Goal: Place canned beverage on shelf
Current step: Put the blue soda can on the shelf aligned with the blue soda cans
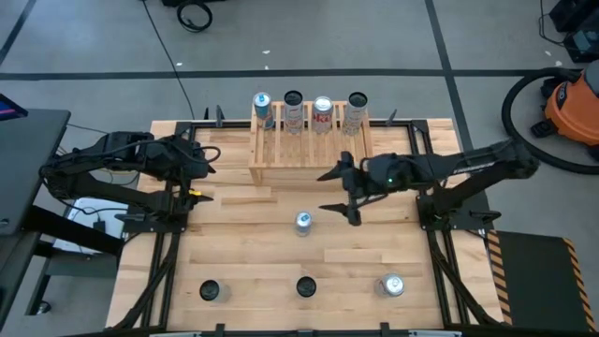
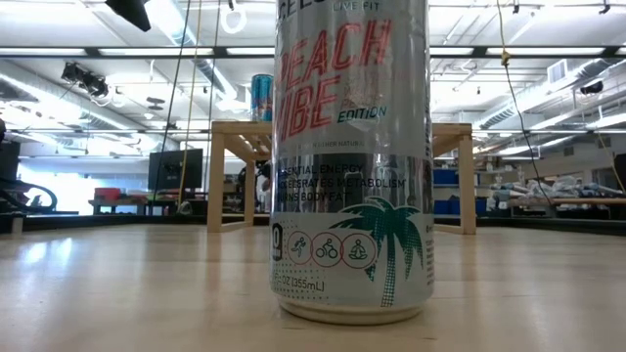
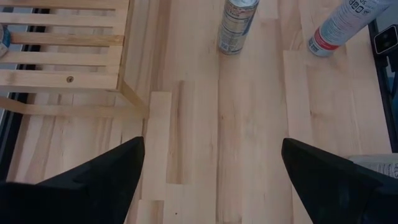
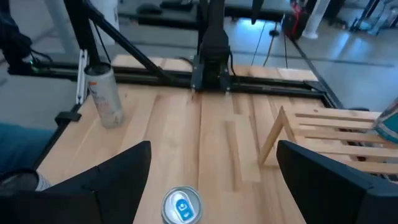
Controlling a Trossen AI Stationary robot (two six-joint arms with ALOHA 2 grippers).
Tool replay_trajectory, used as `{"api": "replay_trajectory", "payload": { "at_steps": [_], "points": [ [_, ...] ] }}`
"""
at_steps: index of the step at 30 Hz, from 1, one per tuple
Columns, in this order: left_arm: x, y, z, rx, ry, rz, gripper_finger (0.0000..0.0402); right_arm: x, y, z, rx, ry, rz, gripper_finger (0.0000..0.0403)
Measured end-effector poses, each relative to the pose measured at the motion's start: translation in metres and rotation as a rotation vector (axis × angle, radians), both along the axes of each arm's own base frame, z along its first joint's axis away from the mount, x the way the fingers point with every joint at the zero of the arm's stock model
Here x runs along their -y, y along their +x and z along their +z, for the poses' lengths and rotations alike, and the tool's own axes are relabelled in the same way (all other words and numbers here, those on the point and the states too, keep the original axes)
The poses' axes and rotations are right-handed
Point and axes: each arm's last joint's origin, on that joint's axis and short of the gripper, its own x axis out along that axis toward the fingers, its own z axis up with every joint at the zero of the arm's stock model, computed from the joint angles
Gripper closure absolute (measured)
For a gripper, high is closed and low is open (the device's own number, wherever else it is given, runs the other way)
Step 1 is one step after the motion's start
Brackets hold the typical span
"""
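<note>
While we look down on the plank table (image 1: 234,243), we log largest to smallest:

Shelf: we see the light-wood shelf (image 1: 309,150) at the table's far edge, slatted top, plain board sides.
Cans on shelf: we count four cans upright along its far side, one blue-topped (image 1: 263,109), one with red lettering (image 1: 322,114).
Right gripper: our right gripper (image 1: 343,191) hangs over mid-table just in front of the shelf, jaws spread wide, holding nothing.
Left gripper: our left gripper (image 1: 208,161) waits left of the shelf, jaws apart, empty.
Target can: we find a silver can (image 1: 302,223) upright on the table, just beside the right gripper, untouched; its top is silver with a blue tab area (image 4: 181,206).
Nearest can: in the low view we note a silver can (image 2: 352,156) with pink lettering and a teal palm.
</note>
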Motion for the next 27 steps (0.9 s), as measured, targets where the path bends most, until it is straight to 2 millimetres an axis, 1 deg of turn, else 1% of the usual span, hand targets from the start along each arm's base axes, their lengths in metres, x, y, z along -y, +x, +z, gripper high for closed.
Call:
{"api": "replay_trajectory", "payload": {
  "at_steps": [3,7,9,12,18,27],
  "points": [
    [0.0,0.0,0.0,0.0,0.0,0.0,0.0021,0.001,-0.005,-0.016,0.023,0.039,-0.014,0.0046],
    [0.0,0.0,0.0,0.0,0.0,0.0,0.0021,0.0,-0.004,-0.037,0.039,0.096,-0.005,0.0046],
    [0.0,0.0,0.0,0.0,0.0,0.0,0.0021,-0.001,0.0,-0.044,0.067,0.129,-0.004,0.0046],
    [0.0,0.0,0.0,0.001,0.0,0.001,0.0021,-0.003,0.006,-0.059,0.052,0.155,-0.008,0.0046],
    [0.0,0.0,0.0,0.005,0.0,0.001,0.0021,-0.005,0.02,-0.089,-0.062,0.161,-0.015,0.0046],
    [0.0,0.002,0.002,0.03,0.001,0.001,0.0021,-0.008,0.037,-0.119,-0.135,0.19,-0.031,0.0046]
  ]
}}
